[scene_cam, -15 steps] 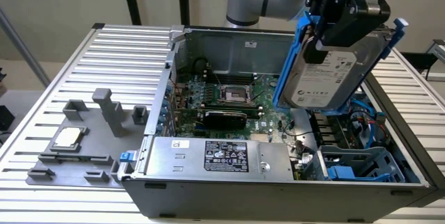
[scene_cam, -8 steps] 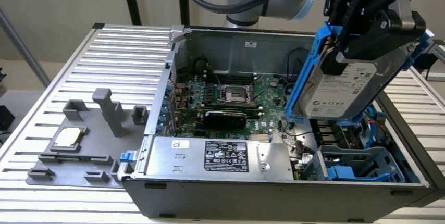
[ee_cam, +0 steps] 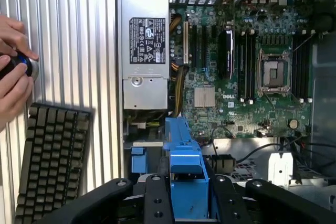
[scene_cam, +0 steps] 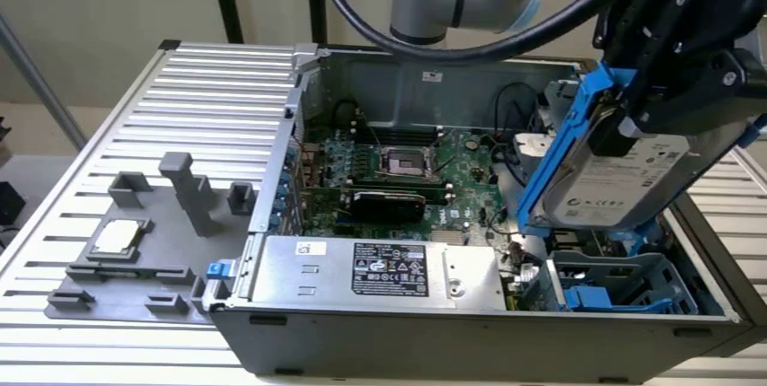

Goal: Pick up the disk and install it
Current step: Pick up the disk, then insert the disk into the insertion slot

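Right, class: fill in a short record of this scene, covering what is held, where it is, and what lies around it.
Held: disk in its blue carrier, clamped by the fingers
Position: tilted, raised clear of the drive cage in the open computer case
Installed: not yet
Beside the case: processor chip on a grey tray

Smooth silver-grey metal disk clipped in blue plastic; ribbed matt metal table

One disk, one computer case, one processor chip, one keyboard — and two hands.
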You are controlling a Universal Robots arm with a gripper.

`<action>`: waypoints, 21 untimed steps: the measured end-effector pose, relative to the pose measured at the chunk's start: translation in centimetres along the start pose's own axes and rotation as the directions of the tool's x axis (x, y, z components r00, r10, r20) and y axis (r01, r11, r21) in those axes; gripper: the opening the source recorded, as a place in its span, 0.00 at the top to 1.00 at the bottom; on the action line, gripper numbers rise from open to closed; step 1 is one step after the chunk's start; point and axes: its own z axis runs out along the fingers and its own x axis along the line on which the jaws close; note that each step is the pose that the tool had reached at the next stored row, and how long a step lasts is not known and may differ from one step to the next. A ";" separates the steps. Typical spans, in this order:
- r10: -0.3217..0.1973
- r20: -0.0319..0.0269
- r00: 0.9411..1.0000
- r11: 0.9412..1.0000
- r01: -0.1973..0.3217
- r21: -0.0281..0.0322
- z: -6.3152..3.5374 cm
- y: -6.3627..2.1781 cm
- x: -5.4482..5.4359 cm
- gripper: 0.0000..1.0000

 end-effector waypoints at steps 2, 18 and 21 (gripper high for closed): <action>0.000 0.000 1.000 1.000 0.000 0.000 0.01 -0.52 0.4 0.67; 0.000 0.000 1.000 1.000 0.000 0.000 0.06 -4.76 0.4 0.67; 0.000 0.000 1.000 1.000 0.000 0.000 0.06 -4.77 0.4 0.67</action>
